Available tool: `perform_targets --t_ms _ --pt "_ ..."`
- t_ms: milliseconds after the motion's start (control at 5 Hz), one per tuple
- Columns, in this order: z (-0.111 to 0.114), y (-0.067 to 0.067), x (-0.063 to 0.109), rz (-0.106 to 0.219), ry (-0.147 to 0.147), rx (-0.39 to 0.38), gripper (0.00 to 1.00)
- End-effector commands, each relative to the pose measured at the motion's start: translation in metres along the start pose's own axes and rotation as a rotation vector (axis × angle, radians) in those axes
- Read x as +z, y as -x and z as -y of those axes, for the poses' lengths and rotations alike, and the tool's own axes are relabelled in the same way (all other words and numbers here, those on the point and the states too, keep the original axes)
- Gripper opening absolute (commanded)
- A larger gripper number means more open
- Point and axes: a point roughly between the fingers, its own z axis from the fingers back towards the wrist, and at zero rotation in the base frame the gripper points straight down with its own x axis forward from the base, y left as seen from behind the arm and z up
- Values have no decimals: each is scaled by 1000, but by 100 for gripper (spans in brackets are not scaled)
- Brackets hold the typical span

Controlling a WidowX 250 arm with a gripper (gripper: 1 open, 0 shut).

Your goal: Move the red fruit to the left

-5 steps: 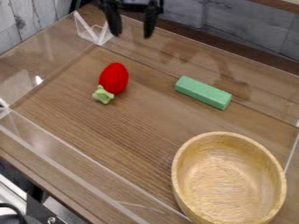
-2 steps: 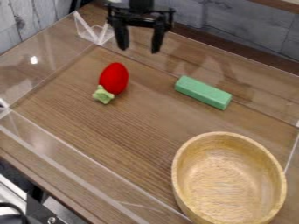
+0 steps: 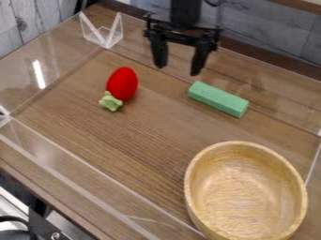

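Observation:
The red fruit (image 3: 120,84) lies on the wooden table left of centre, a glossy red strawberry shape with its light green cap pointing toward the front left. My gripper (image 3: 178,66) hangs above the table behind and to the right of the fruit, its two dark fingers (image 3: 197,58) spread apart with nothing between them. It is clear of the fruit and sits just behind the left end of the green block.
A flat green rectangular block (image 3: 219,98) lies right of centre. A large wooden bowl (image 3: 246,192) fills the front right corner. Low clear plastic walls (image 3: 100,33) border the table on the left, back and front.
My gripper has moved right and forward, from the back left over the table toward the centre, staying open. The fruit, block and bowl have not moved.

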Motion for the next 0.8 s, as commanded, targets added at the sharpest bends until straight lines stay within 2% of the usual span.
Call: perform_targets --t_ms 0,400,600 --pt "-9 5 23 71 9 -76 100" --pt "-24 -1 24 93 34 -65 100" --pt "-42 -5 26 110 46 -10 100"
